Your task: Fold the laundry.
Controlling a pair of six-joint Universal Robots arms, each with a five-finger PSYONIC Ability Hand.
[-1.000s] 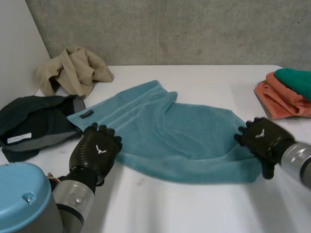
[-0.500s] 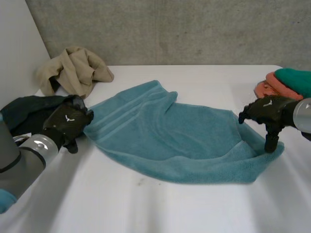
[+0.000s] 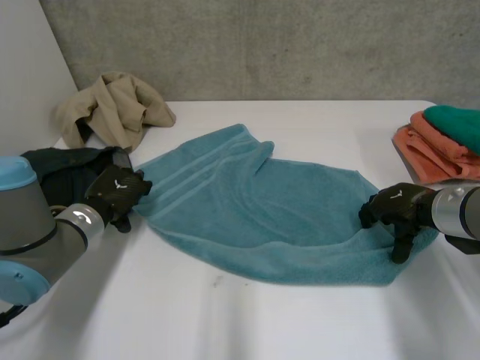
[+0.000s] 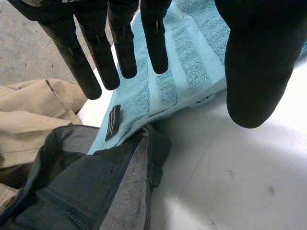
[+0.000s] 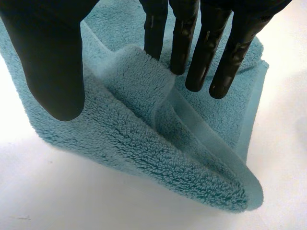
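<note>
A teal towel [image 3: 255, 202] lies crumpled across the middle of the white table [image 3: 247, 315]. My left hand [image 3: 116, 191] is at the towel's left corner, beside the dark garment. In the left wrist view its straight fingers [image 4: 122, 43] and spread thumb hover over the towel's striped corner [image 4: 192, 62], near a small black label [image 4: 112, 122]. My right hand [image 3: 397, 210] rests at the towel's right end. There its fingers [image 5: 182, 43] and thumb stand apart on either side of a raised fold of towel [image 5: 158, 148], not pinching it.
A dark grey garment [image 3: 56, 169] lies at the left edge, its hem [image 4: 96, 187] overlapping the towel's corner. A beige garment [image 3: 112, 109] is heaped at the back left. A folded orange and green stack [image 3: 442, 142] sits at the right edge.
My left hand has swung from the towel's front left to its left corner by the dark garment. My right hand has lifted, then come down on the towel's right end.
</note>
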